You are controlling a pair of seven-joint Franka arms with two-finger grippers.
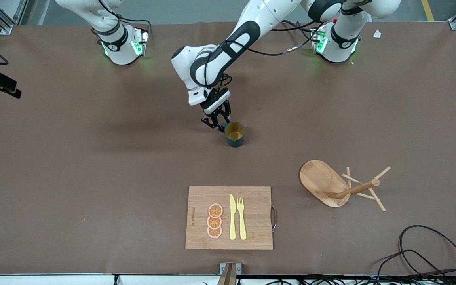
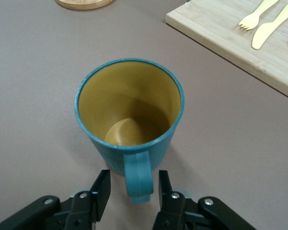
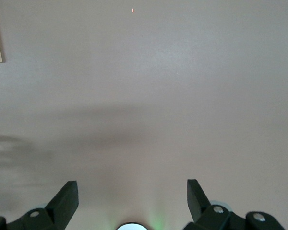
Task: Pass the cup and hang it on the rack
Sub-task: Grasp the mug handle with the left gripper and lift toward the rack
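Currently:
right gripper [image 3: 132, 201]: moving slowly over bare table [image 1: 73, 166], fingers wide apart
left gripper [image 2: 131, 191]: fingers either side of cup handle, gap visible, not clamped
cup [image 1: 234, 134]: upright, mid-table
board [image 1: 251, 202]: cup's 6 o'clock
rack [image 1: 342, 186]: cup's 4 o'clock, standing upright

Two white robot arms with black joints

Each base [image 1: 123, 45] glows green (a small round logo sits on it), thin black cables run along the shells, and the black tool [image 1: 217, 120] fingers [image 2: 102, 189] carry silver screws.
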